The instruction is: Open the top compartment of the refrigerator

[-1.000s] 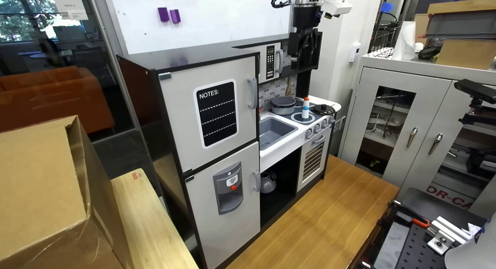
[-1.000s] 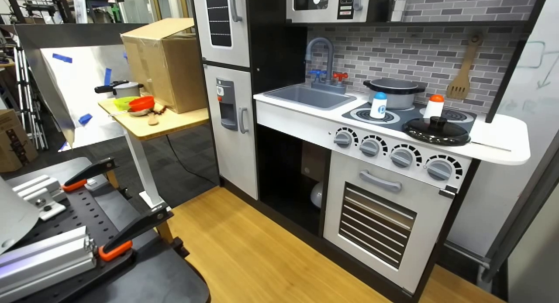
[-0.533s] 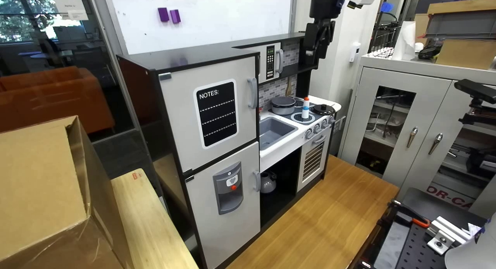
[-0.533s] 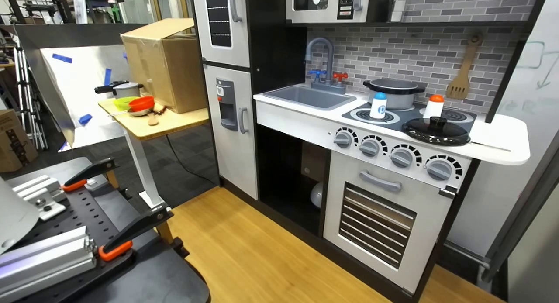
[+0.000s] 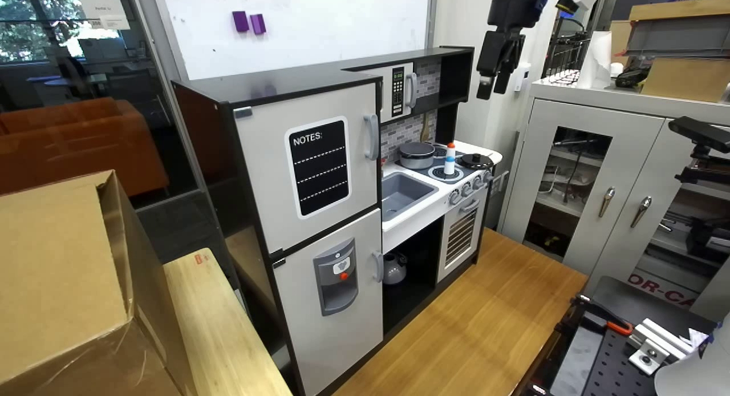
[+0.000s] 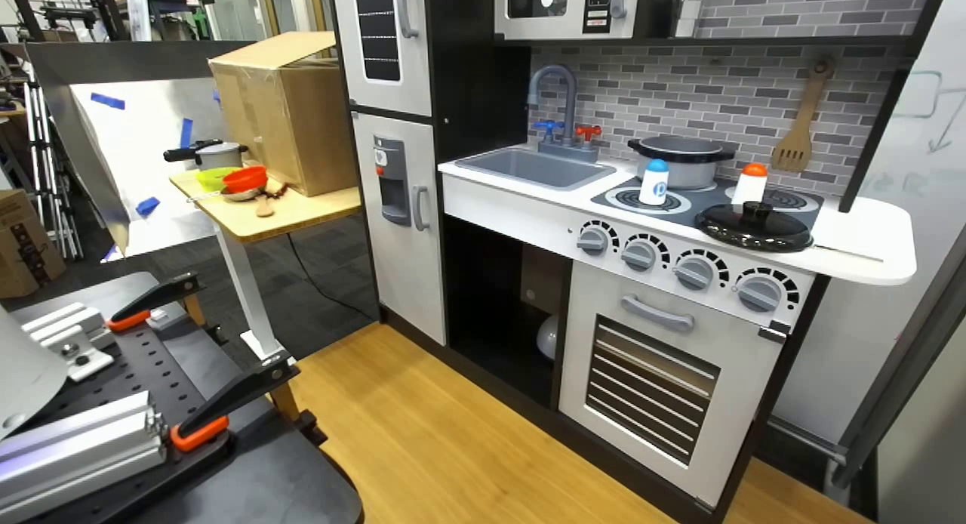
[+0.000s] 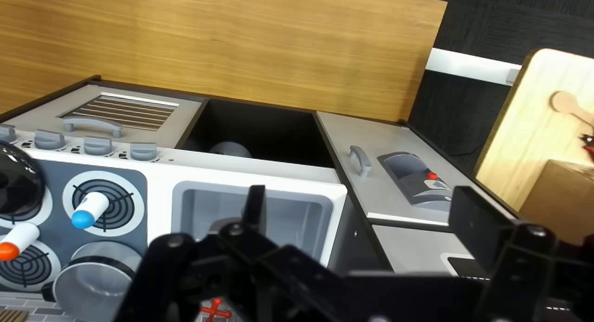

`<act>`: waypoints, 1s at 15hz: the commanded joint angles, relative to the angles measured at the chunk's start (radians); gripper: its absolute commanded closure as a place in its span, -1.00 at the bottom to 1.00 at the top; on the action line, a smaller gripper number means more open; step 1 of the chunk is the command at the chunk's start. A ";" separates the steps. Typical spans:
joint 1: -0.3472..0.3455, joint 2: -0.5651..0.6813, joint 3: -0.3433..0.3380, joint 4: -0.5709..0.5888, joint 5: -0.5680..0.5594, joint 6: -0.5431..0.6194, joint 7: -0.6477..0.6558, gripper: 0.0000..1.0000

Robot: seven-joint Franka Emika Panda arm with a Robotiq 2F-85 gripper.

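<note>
The tall, black-bodied, two-doored toy refrigerator (image 5: 319, 234) stands just as it did a second ago, its squarish white top compartment (image 5: 274, 179), marked with a black lined panel (image 5: 319, 166), shut in both exterior views, so I judge the opening itself not yet begun. What has changed is my black two-fingered gripper (image 5: 493, 90): I've slid it rightward across an exterior view, clear of the black open shelf (image 5: 455, 76) it overlapped there, and it now hangs well apart from that compartment. The wrist view shows its fingers (image 7: 475, 227) spread with nothing gripped, one of them hiding part of the compartment's front. I take this as making room; I'd still have to come back for the slim grey handle (image 5: 372, 137). As for surfaces, the refrigerator's black top is smooth enough to throw back what looks like a faint purple reflection, the compartment is a flat, plain slab, the panel a round-cornered rectangle like chalkboard with dashed lines, the plastic-looking handle an upright bow that seems hookable, and the small grey hinge (image 5: 243, 112) a blocky tab at the opposite edge.
</note>
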State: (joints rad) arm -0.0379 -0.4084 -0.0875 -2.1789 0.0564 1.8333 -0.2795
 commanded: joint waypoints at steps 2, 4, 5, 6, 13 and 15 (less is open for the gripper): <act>0.008 -0.022 -0.011 -0.019 -0.004 -0.007 0.003 -1.00; 0.009 -0.020 -0.011 -0.019 -0.004 -0.006 0.003 -1.00; 0.009 -0.019 -0.011 -0.019 -0.004 -0.006 0.003 -1.00; 0.009 -0.019 -0.011 -0.019 -0.004 -0.006 0.003 -1.00; 0.032 -0.060 0.003 -0.037 0.011 0.035 0.016 -1.00; 0.044 -0.084 -0.001 -0.043 0.019 0.025 0.007 -1.00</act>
State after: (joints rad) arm -0.0065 -0.4550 -0.0819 -2.2003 0.0561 1.8540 -0.2595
